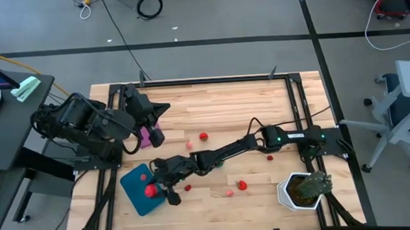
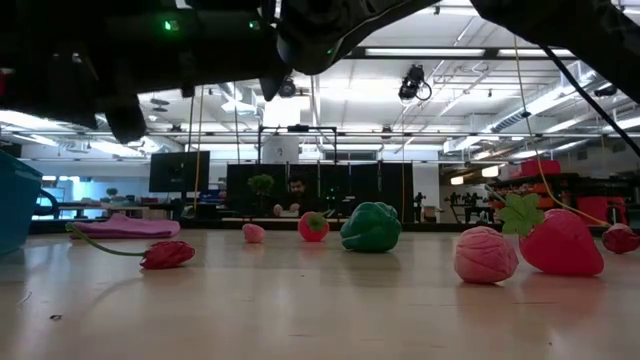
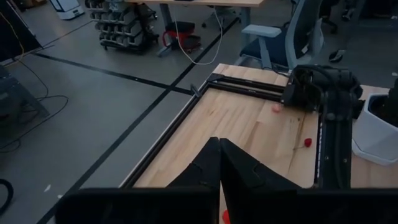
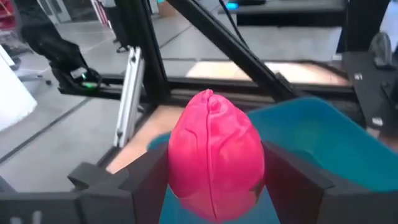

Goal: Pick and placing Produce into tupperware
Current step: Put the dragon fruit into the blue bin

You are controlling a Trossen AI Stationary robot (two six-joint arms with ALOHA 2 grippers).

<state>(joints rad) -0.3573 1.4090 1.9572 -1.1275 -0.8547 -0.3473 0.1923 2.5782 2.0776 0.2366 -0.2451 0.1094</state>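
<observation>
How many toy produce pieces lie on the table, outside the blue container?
7. A red piece and a pink piece mid-table; another red piece farther right; three near the front edge; the green piece, seen only at table level. Others may be hidden.

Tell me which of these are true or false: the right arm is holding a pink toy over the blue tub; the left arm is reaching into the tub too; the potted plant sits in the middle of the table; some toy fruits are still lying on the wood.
1. The right gripper holds a pink toy over the blue tub. True.
2. The left gripper is reaching into the tub too. False: it waits apart from the tub, near the table's far left side, jaws shut on nothing.
3. The potted plant sits mid-table. False: it stands at the near right corner.
4. Toy fruits still lie on the wood. True: for one, a red strawberry lies right of the tub.
</observation>
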